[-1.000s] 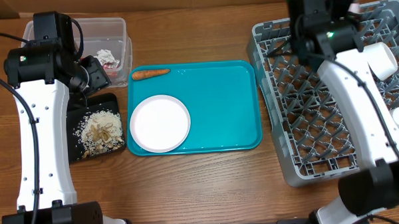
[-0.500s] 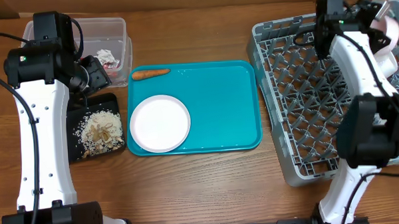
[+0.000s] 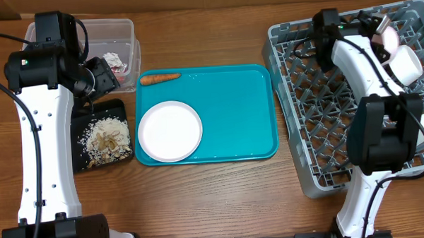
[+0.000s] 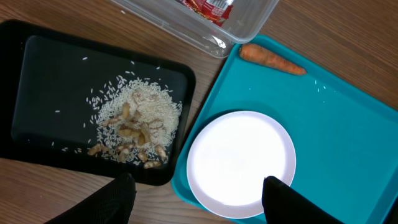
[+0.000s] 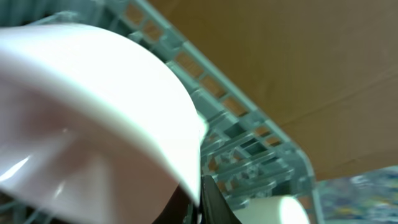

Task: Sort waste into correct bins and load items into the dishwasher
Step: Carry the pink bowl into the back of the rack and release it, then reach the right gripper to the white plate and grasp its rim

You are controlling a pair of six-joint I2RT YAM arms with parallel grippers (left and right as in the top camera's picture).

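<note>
- My left pincer (image 4: 199,185) hangs open, fingers spread wide and holding nothing. It is above the seam between the black tray (image 4: 50,68) and the teal tray (image 4: 348,143).
- Far left, the clear tub (image 3: 127,26) holds the red-and-white wrapper (image 3: 114,61). The food scraps (image 3: 108,137) lie heaped in the black tray just in front of it.
- The carrot (image 3: 160,78) lies in the teal tray's back-left corner, and a round white dish (image 3: 170,130) sits flat near its front-left. Neither is sorted yet.
- At the right of the table (image 3: 222,203) stands the grey dish rack (image 3: 319,136). I judge the step in hand to be setting the pale pink cup (image 3: 388,34) into it.
- My right pincer (image 3: 376,28) appears clamped on that cup's rim at the rack's back edge. The wrist view is blurred, so I read this with some caution.
- To do it well I'd hold the cup steady, line it up with a free spot in the rack, and lower slowly so the rim doesn't ride up on a peg tip.
- The white cup (image 3: 406,64) sits just beside the pink cup, so I'd steer clear of it and release only once the pegs bear the pink cup.
</note>
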